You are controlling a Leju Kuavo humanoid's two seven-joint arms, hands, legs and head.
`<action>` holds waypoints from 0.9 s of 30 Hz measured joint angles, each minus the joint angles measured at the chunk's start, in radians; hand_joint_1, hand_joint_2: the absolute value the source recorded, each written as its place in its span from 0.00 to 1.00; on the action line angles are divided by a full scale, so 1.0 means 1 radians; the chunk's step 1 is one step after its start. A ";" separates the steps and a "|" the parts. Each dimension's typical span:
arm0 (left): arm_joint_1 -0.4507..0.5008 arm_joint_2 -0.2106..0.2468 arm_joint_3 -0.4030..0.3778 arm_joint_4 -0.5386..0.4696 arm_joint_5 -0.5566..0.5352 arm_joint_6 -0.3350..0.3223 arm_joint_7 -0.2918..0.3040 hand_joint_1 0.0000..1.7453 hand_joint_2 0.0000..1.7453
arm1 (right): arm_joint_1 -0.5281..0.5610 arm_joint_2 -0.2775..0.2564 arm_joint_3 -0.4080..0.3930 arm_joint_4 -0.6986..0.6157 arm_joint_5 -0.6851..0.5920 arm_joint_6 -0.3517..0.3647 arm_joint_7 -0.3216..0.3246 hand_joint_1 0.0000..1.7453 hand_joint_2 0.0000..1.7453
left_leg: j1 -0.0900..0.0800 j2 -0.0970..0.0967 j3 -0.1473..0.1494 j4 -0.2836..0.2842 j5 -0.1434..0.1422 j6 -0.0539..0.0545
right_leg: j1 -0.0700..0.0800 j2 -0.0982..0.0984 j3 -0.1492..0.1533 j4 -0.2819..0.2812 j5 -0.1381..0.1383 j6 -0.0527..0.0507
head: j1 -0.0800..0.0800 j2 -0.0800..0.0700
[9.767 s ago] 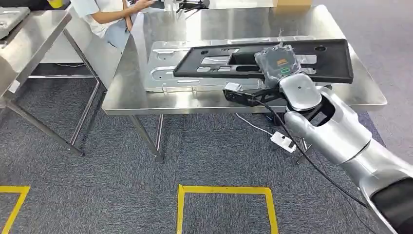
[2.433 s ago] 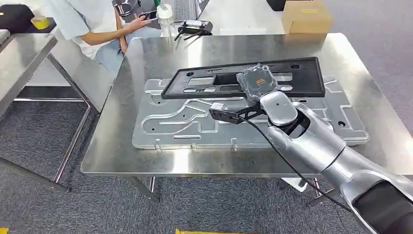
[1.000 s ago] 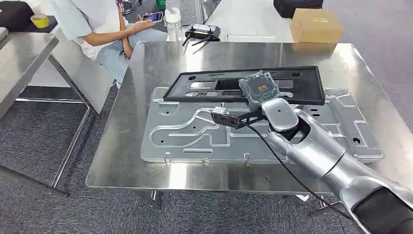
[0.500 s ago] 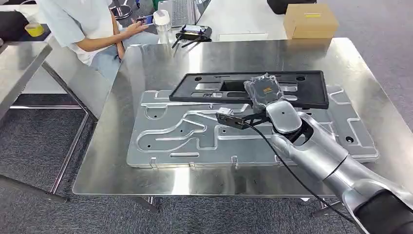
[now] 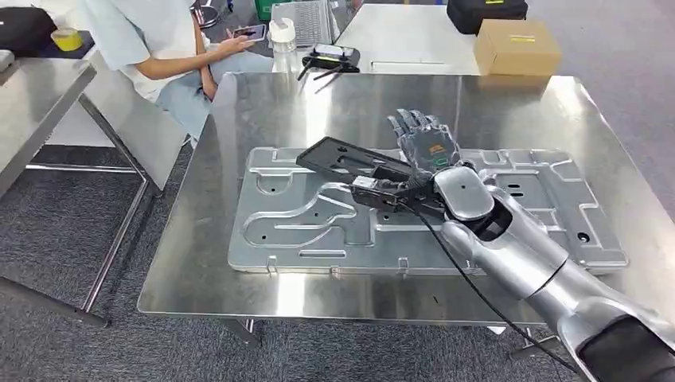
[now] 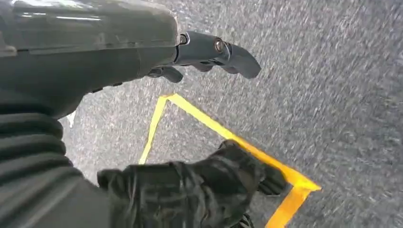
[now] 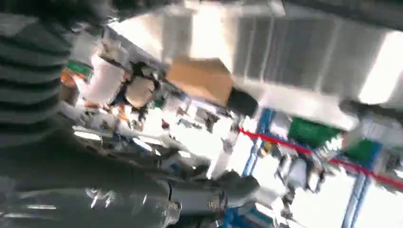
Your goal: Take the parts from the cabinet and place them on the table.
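Half the black part (image 5: pixel 350 160) hides behind the right hand (image 5: pixel 424 146).

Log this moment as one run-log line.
right hand: fingers spread above black frame | black frame: tilted over metal plate, grip unclear | left hand: empty

A person (image 5: pixel 151 40) sits holding a phone (image 5: pixel 245 33). A brown box (image 5: pixel 516 46), a black bag (image 5: pixel 485 11) and a bottle (image 5: pixel 282 36) rest behind the counter (image 5: pixel 199 263).

Right arm (image 5: pixel 517 247): silver shell, round joint cap, black cable along forearm. Right hand (image 5: pixel 426 147): dark fingers, orange-green marking. Left hand (image 6: pixel 142 95): grey ribbed cover, visible screws.
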 joint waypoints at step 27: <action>-0.004 -0.006 0.000 0.000 -0.011 -0.011 0.009 0.00 0.00 | 0.004 -0.008 -0.025 -0.019 -0.005 -0.002 -0.001 0.00 0.00 | 0.004 0.004 -0.014 -0.003 0.021 -0.002 | 0.001 0.001 0.095 -0.170 0.019 -0.003 | -0.004 0.000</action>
